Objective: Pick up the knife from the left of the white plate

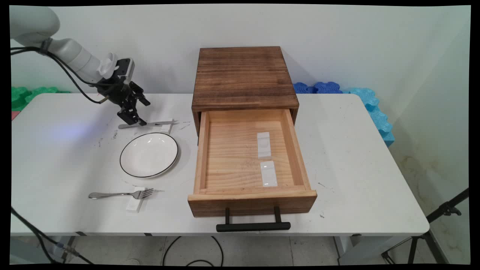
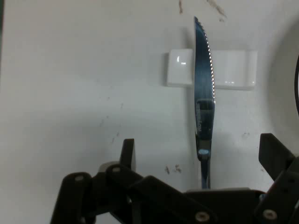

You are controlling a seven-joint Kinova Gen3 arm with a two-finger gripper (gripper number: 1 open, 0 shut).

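Hovering over the knife (image 2: 204, 116) handle, the gripper (image 1: 132, 119) was seen released, fingers (image 2: 128, 151) spread on either side.
The knife was laid near the table's (image 1: 337, 157) far left edge, its blade propped on a white rest (image 2: 231, 69), behind the plate (image 1: 149, 154).

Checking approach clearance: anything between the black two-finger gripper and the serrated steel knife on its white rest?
Nothing visible. The black two-finger gripper hangs open straddling the handle of the serrated steel knife, whose blade lies across the white rest; the black-rimmed white plate sits clear beside.
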